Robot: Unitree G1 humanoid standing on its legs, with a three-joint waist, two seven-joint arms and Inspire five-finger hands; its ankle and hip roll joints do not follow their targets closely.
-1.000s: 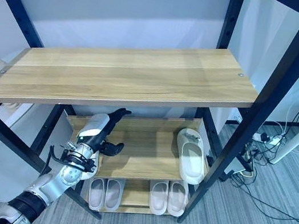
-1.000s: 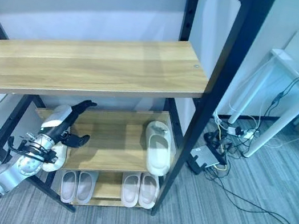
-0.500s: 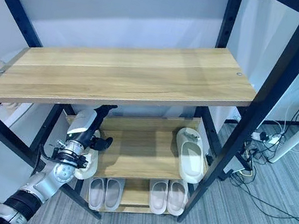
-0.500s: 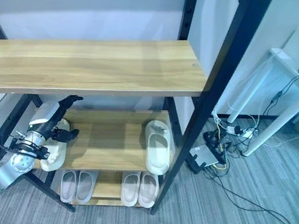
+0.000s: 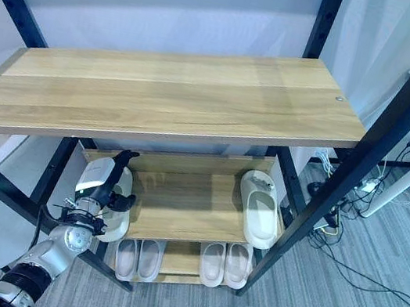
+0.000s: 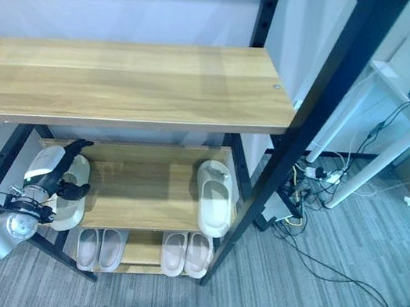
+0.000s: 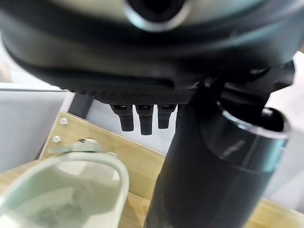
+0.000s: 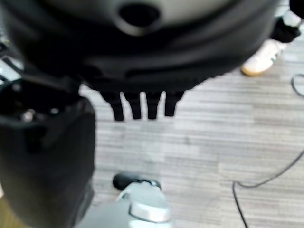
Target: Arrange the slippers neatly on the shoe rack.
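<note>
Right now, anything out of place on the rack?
Yes. On the middle shelf the two cream slippers lie apart: one at the right end, its mate at the left end beside the left hand. On the bottom shelf, two pairs sit side by side.

No text, label or number is legible anywhere.
</note>
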